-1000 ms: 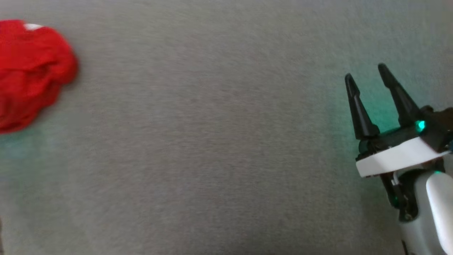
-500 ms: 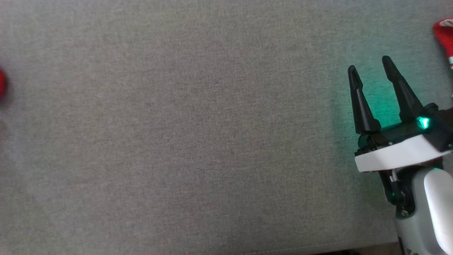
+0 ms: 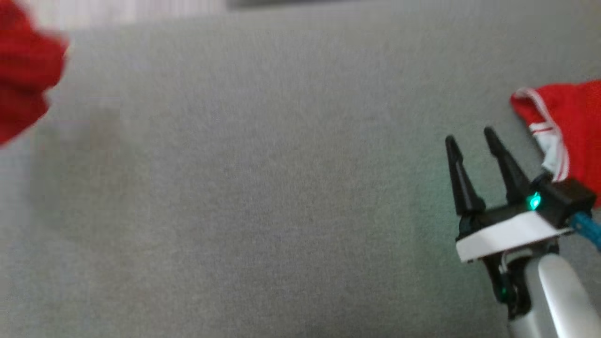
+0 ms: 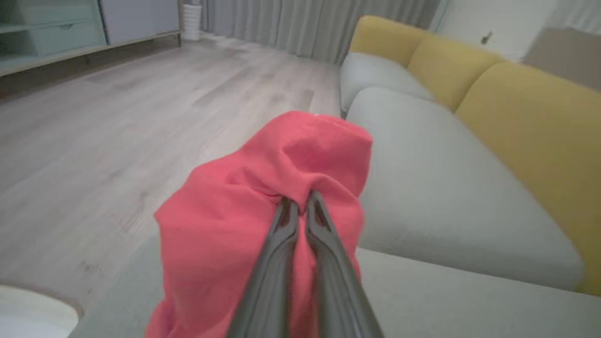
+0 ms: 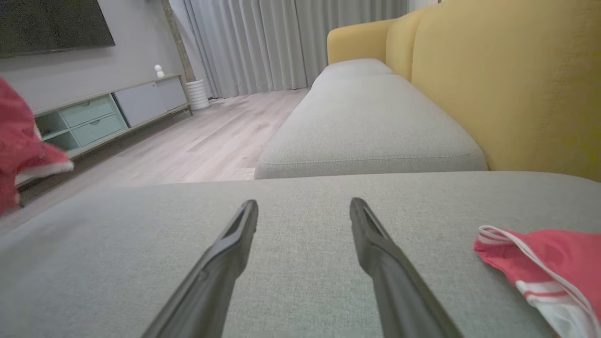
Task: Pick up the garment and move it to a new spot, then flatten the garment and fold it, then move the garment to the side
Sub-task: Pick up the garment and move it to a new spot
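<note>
- Closed left gripper (image 4: 300,198) onto the red garment (image 4: 244,225), from wide open.
- Raised it off the grey cushion (image 3: 263,188).
- Swung the head view, revealing a white-trimmed red cloth (image 3: 570,122) by the right gripper (image 3: 469,134).

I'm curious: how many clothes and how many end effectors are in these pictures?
Garments: 2, a red garment held by the left end effector, a white-trimmed garment lying on the sofa.
End effectors: 2, the left shut, the right end effector open.
Total: 4

A grey woven sofa seat (image 3: 263,188) carries the things. One red garment (image 3: 573,117) with white striped trim lies on it, on the side towards the yellow backrest (image 5: 507,84). Away from the backrest, the seat ends above pale wooden floor (image 5: 206,141).
</note>
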Controlling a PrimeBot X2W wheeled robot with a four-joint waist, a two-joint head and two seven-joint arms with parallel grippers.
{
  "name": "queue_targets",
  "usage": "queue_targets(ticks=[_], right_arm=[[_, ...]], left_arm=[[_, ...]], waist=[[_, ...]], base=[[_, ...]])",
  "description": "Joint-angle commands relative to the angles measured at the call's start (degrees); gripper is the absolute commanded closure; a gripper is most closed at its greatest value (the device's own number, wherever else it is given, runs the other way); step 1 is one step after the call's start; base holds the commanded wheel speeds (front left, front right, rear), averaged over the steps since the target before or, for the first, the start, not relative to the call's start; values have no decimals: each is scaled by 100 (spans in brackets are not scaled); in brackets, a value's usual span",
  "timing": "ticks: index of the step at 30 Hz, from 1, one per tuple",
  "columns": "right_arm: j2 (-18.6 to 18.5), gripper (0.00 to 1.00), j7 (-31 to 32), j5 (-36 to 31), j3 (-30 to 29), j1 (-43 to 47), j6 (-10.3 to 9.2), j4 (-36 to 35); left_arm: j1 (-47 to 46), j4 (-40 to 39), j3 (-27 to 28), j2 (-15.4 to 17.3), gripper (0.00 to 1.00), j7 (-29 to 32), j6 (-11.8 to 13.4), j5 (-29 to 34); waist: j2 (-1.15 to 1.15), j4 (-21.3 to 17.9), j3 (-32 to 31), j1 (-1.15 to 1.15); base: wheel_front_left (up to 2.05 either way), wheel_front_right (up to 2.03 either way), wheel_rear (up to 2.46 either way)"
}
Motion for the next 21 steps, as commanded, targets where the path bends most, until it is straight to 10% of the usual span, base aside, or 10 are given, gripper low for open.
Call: queue_targets(ticks=[1, 13, 21], right_arm=[[9, 0, -54, 37, 104, -33, -4, -171], [94, 0, 47, 98, 284, 54, -4, -299], [116, 0, 35, 167, 549, -152, -4, -322]], left_arm=[[-357, -340, 83, 241, 100, 40, -40, -15], [-386, -1991, -1387, -1121, 100, 434, -247, -407], [499, -1548, -2049, -1907, 100, -285, -226, -260]], waist=[[0, -13, -573, 2], [0, -781, -742, 2], [0, -1498, -437, 2]], base=[[0, 0, 0], [0, 0, 0], [0, 0, 0]])
